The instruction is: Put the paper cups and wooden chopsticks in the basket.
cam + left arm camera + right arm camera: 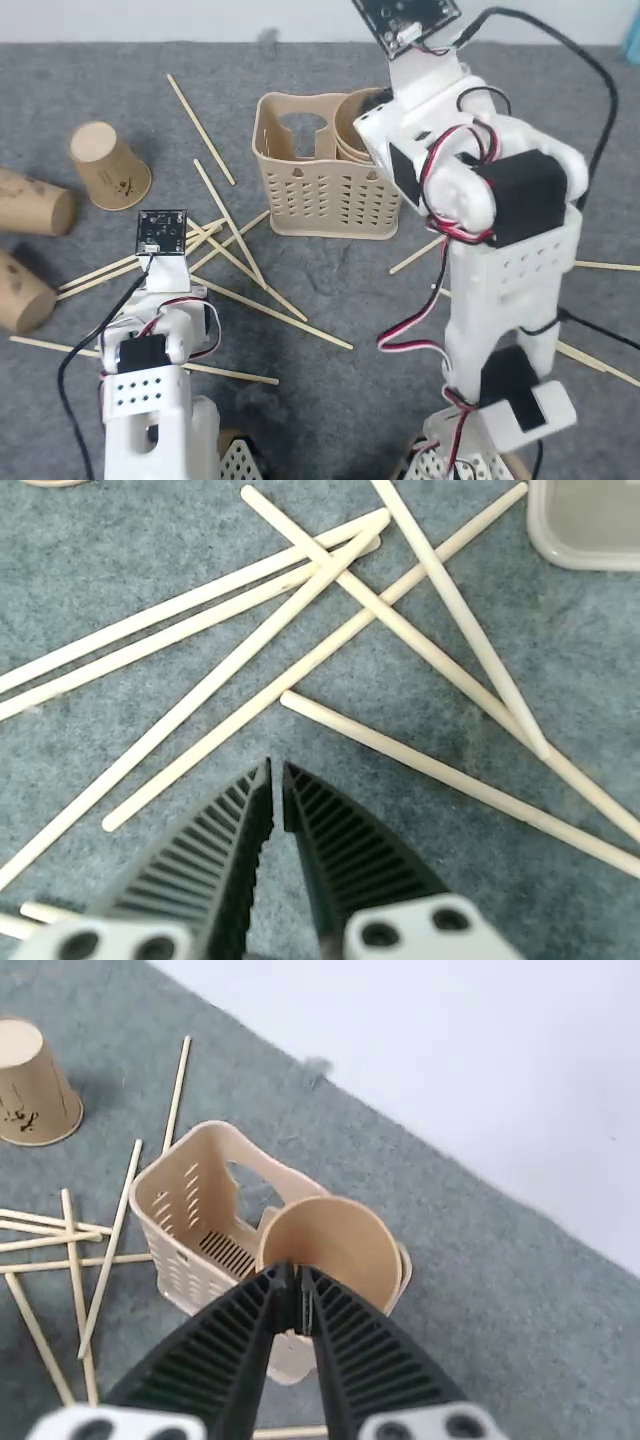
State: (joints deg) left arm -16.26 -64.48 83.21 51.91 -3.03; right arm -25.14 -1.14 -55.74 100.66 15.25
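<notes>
A beige slotted basket stands mid-table. A paper cup sits upright in its right end, and my right gripper is shut and hovers above the cup. Three more paper cups lie to the left: one upside down, two on their sides. Several wooden chopsticks lie crossed on the grey carpet between the basket and my left gripper. That gripper is shut and holds nothing, its tips just short of one chopstick's end.
A corner of the basket shows in the left wrist view. Loose chopsticks also lie left of the basket, right of it and at the far right. A pale wall borders the carpet at the back.
</notes>
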